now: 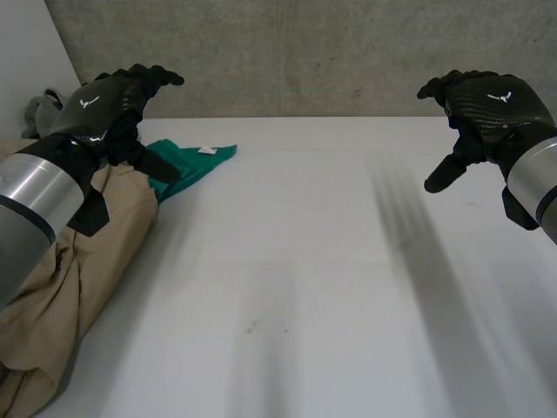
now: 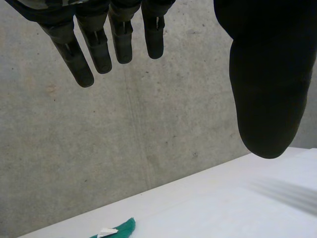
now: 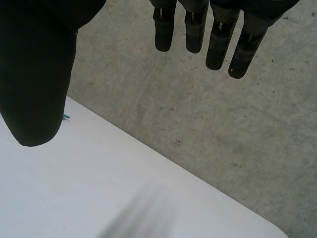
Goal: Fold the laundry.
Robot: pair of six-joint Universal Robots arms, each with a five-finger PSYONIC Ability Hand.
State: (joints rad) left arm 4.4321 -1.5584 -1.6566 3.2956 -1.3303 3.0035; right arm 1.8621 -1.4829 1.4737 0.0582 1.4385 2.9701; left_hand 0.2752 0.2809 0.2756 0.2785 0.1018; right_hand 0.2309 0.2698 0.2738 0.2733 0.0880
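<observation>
A beige garment (image 1: 83, 261) lies bunched along the table's left side. A green garment (image 1: 187, 164) with a small white tag pokes out past it toward the back; its corner (image 2: 121, 229) appears in the left wrist view, well beyond the fingertips. My left hand (image 1: 109, 100) hovers above the beige garment, fingers (image 2: 94, 44) straight, holding nothing. My right hand (image 1: 487, 104) hangs in the air over the table's right side, fingers (image 3: 218, 39) straight and empty, thumb (image 3: 34, 84) spread apart.
The white table (image 1: 331, 287) stretches bare across the middle and right. A grey concrete wall (image 1: 305, 52) stands just behind its far edge. A small grey bundle (image 1: 39, 109) sits at the far left behind the laundry.
</observation>
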